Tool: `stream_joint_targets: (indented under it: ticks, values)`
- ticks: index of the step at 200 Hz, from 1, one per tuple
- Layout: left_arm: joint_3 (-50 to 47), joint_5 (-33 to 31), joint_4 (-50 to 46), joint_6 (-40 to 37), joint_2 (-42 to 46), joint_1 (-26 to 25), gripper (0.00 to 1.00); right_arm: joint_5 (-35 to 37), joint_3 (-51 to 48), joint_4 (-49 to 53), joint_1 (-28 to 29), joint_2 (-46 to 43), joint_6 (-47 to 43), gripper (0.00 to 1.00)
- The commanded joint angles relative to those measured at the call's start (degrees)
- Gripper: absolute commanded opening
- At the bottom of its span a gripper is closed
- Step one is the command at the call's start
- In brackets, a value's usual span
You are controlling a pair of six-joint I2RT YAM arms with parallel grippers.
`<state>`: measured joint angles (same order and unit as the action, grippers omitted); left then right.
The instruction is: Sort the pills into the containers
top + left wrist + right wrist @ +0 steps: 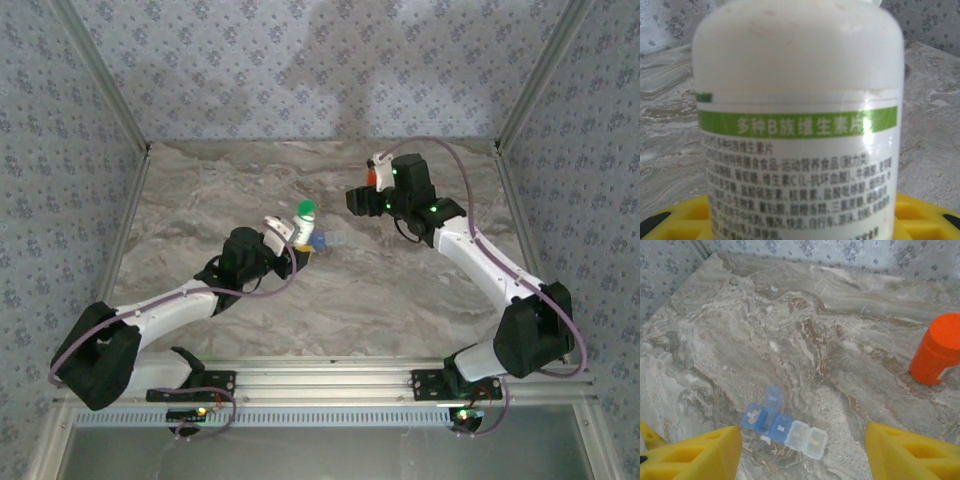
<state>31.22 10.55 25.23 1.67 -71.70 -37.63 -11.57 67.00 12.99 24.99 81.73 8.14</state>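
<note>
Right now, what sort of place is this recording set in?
Probably a staged robot test cell: patterned wall panels box in a marble-look tabletop, with an aluminium mounting rail along its near edge.

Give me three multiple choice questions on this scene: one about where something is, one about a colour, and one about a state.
1. Where is the orange bottle?
A) upright on the table, apart from the pill box
B) lying across the pill box
C) tipped on its side against the wall

2. What colour is the white bottle's cap?
A) red
B) green
C) black

3. How is the right gripper?
A) shut on the pill box
B) shut on the orange bottle
C) open, with nothing between its fingers

Answers:
1 A, the right wrist view shows it standing on the marble, off to one side of the box.
2 B, the top view shows a green cap.
3 C, its yellow fingers stand wide apart with nothing gripped.
</note>
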Motion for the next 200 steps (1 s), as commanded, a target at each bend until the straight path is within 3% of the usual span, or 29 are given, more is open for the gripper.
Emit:
stream_joint_targets:
  ticks: [1, 75, 128, 200]
  values:
    - [-0.6, -2.3, -0.3, 2.6, 0.1, 0.1, 0.0, -2.4, -2.2, -2.8, 0.0, 1.3, -0.6, 0.66]
    - [-0.7, -4.5, -2.0, 4.6, -1.8, 1.3, 0.0, -4.7, -1.3, -5.8, 0.0, 14.0, 0.9, 0.62]
    - [1.0, -4.9, -5.8, 4.9, -3.9, 2.1, 0.0, -6.2, 4.5, -3.2, 0.0, 23.8, 2.0, 0.59]
    - [5.1, -4.8, -13.2, 4.2, -8.4, 3.1, 0.0, -6.5, 6.0, -3.1, 0.1, 29.9, 3.4, 0.53]
